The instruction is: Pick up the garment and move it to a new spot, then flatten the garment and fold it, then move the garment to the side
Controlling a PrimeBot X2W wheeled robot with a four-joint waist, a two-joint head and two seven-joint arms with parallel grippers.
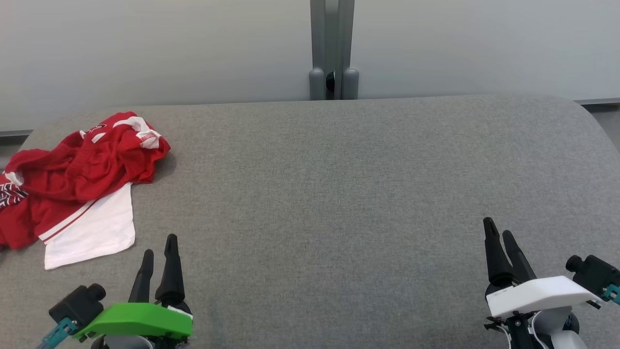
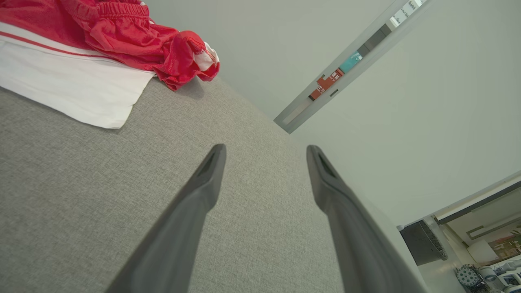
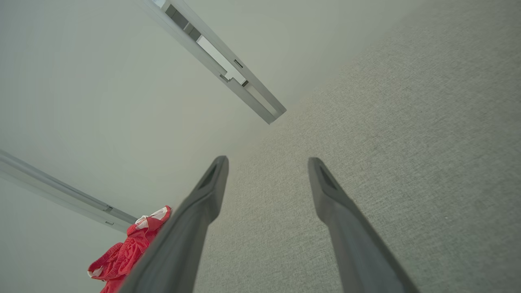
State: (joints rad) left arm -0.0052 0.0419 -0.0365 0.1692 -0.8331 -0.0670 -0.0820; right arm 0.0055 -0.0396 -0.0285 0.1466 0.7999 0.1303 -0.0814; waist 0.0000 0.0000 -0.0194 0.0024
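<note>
Garment (image 1: pixel 72 179) crumpled just beyond left tool (image 1: pixel 159 251), untouched.

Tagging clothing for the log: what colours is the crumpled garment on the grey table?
The crumpled garment is red with a white panel and striped trim, clearest in the head view.

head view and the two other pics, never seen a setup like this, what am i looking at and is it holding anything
This is a two-armed robot at a grey padded table. The head view looks down from its head: the left tool sits under a green cover, the right tool under a white one. The other two pictures come from cameras on each wrist, looking along that tool's two dark fingers. A crumpled red and white garment lies at the table's far left, just ahead of the left tool. Both tools are open and hold nothing.
</note>
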